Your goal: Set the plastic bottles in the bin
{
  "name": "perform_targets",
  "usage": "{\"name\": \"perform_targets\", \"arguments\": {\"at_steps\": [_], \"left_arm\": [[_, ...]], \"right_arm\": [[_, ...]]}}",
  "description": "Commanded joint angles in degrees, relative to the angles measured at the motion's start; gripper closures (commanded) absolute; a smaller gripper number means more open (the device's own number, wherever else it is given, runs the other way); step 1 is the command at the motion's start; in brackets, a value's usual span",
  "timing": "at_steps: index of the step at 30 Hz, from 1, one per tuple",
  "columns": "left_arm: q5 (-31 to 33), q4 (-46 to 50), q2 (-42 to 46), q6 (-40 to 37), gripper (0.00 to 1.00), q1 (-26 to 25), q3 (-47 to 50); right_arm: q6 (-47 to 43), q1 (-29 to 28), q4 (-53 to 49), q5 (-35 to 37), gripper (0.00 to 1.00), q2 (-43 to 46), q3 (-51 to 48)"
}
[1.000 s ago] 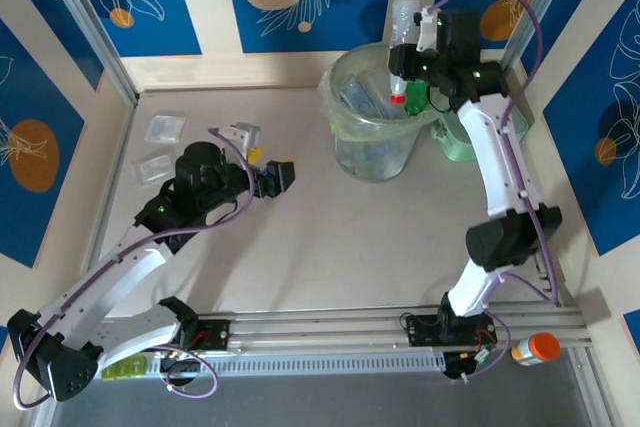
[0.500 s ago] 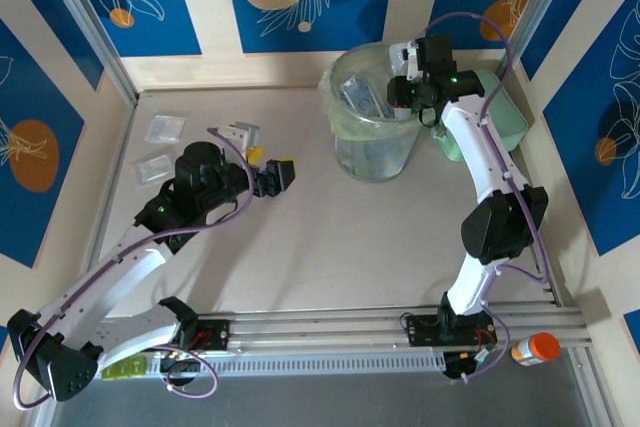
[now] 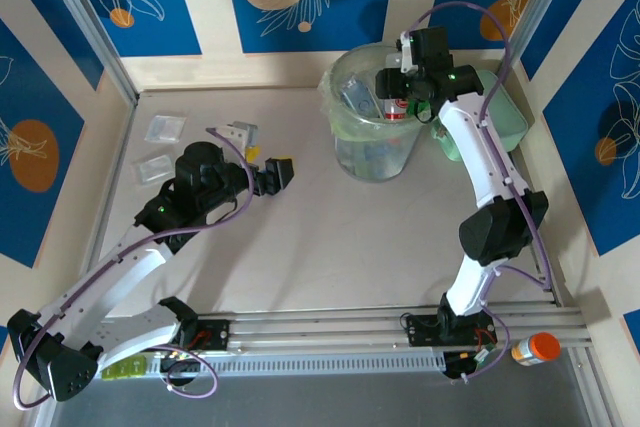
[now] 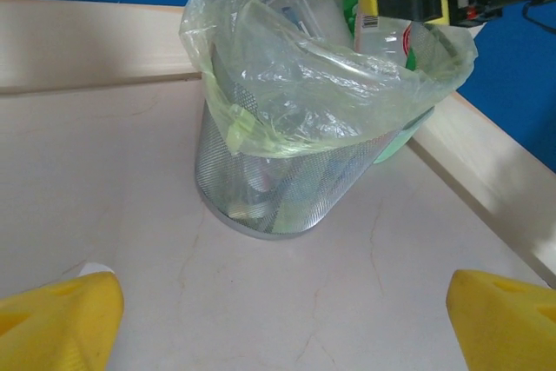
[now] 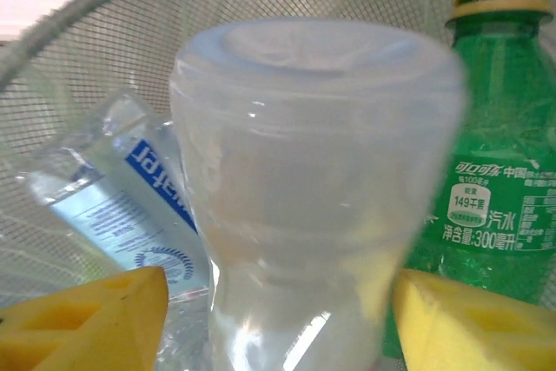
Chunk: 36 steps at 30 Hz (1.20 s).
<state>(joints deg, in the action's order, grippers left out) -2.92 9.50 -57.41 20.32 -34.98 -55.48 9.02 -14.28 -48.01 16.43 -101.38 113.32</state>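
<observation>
Top external view: the bin (image 3: 340, 112) stands near the far edge of the bench (image 3: 330, 247), right of centre. The right gripper (image 3: 400, 85) hangs over the bin's mouth, pointing down into it. A bottle (image 3: 393, 107), white with red low on it, sits inside the rim directly under that gripper.

Right wrist view: the bottle's base faces the camera between the two yellow fingers (image 5: 95, 319). The jaws are parted. The finger at the picture's left stands clear of the bottle's waist, and the bottle is blurred. State: released, no grasp. A green bottle (image 5: 495, 154) with a tan cap stands just beside it. A blue-label bottle (image 5: 130, 206) lies against the bin's mesh wall.

The left gripper (image 3: 280, 175) is over the bench left of centre, well apart from the bin. Its jaws are spread wide with nothing between them.

Clear packets (image 3: 165, 128) lie near the left edge. A pale-green lid (image 3: 510, 122) sits beyond the bin by the right edge.
</observation>
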Motion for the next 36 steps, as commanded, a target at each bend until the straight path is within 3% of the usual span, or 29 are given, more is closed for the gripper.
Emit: {"name": "perform_targets", "arguments": {"at_steps": [1,7,12,16,22,27,29,36], "left_arm": [[2.7,0.3,0.3,-1.9,0.05,0.3,-0.3],[5.1,1.4,-1.1,-2.1,0.05,0.5,-0.5],[6.0,1.7,-2.5,-2.3,0.05,0.7,-0.4],[7.6,3.5,-4.7,-1.6,0.04,1.4,-1.3],[10.0,6.9,-8.3,2.1,0.03,4.1,-3.0],[6.0,11.5,-15.4,6.8,0.02,8.4,-7.2],[4.4,12.1,-18.1,8.7,0.01,10.4,-8.2],[-1.8,13.8,-29.4,17.1,0.01,16.7,-11.7]], "right_arm": [[-0.1,0.1,1.0,1.6,0.37,2.6,1.8],[0.9,1.6,2.0,1.6,0.67,0.3,0.5],[1.6,2.1,1.0,0.8,0.68,-3.3,0.5],[2.5,2.0,0.4,6.1,0.71,-4.2,-0.7],[3.6,1.2,5.9,2.1,0.63,3.5,-5.0],[4.6,-0.4,6.5,-1.4,0.46,10.1,-5.5],[5.5,-1.3,7.1,-2.5,0.45,13.2,-7.5],[5.7,-5.6,15.5,-6.7,0.36,29.1,-25.0]]}}
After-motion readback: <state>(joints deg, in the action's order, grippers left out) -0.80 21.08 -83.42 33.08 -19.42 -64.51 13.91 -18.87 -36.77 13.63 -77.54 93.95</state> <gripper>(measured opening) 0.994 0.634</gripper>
